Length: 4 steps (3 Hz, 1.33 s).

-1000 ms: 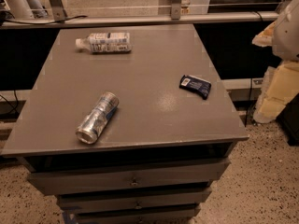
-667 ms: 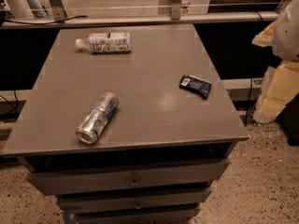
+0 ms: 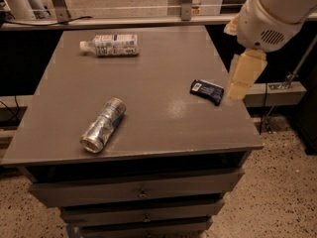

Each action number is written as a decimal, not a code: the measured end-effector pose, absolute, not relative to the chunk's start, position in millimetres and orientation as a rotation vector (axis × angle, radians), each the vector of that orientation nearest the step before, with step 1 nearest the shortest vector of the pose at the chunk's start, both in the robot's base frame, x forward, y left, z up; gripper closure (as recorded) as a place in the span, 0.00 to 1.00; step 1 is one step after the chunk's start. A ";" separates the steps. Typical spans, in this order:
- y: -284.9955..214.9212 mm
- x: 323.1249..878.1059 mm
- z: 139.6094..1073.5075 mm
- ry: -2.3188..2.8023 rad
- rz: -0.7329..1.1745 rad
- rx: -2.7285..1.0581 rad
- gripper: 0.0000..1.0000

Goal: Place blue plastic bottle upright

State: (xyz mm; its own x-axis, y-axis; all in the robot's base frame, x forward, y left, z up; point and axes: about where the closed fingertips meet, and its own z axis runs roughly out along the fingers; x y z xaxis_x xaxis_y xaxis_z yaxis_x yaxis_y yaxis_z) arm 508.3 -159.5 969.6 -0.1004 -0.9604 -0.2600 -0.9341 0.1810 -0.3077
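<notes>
Grey surface [image 3: 148, 78] atop stacked drawers [image 3: 138, 193]. Speckled terrazzo floor [image 3: 280, 192]. Pale ledge [image 3: 148, 21] runs behind, with metal posts [image 3: 186, 1] rising from it. Light dim, faint sheen on top. At the right edge hangs the gripper [image 3: 241, 81].

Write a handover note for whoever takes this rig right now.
Gripper: hangs at the table's right edge, beside the dark-blue packet, with nothing seen in it.
Blue plastic bottle: on its side at the far left, cap pointing left, untouched.
Crushed can: lying near left.
Done: nothing yet.
Left: reach across, grasp the bottle, stand it upright.
</notes>
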 end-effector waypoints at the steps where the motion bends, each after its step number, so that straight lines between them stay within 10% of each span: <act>1: -123.2 553.6 962.8 2.010 -0.076 -1.792 0.00; 4: -32.4 637.3 945.7 1.975 -0.087 -1.807 0.00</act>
